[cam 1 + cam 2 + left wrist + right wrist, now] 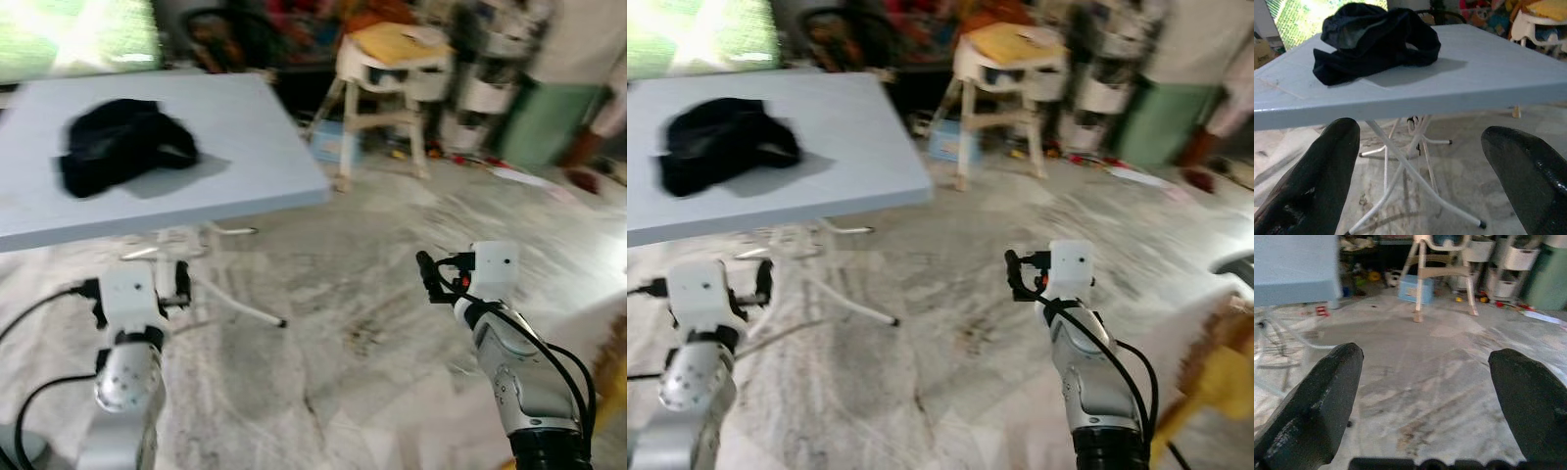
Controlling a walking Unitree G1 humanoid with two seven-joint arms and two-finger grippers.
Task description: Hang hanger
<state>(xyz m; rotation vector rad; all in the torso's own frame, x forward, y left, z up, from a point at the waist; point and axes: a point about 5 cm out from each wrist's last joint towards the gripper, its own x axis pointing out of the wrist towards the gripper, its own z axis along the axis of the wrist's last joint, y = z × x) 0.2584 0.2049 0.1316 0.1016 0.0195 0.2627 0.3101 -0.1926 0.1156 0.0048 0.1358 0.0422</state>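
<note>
**Approach phase: nothing held, no hanger identified**

Left eye: light blue table [245,147] sat far left, dark garment [122,145] bunched on top toward its left side. Left gripper [167,286] was low and near, just under the table's near edge. Right gripper [431,277] was out over bare marble floor [353,333], well apart from the table. White high chair [392,73] stood at far centre-right. A green container was at the far right edge.

Right eye: same layout. Something yellow [1215,382] was at the near right edge, too blurred to name. Blur throughout suggests the robot was walking.

Left wrist: fingers [1322,181] were spread wide with nothing between them, aimed at the table's near edge and folding legs; garment on top beyond.

Right wrist: fingers [1322,401] also spread wide and empty, pointing across the floor toward the high chair and a blue box [1415,290] beside its leg.

Hanger: couldn't make one out anywhere; it may be under or in the garment, can't tell.

Judgement: still at the locate/approach step. Next move likely needs closing on the table, steadying the view, and finding the hanger before either arm commits.
</note>
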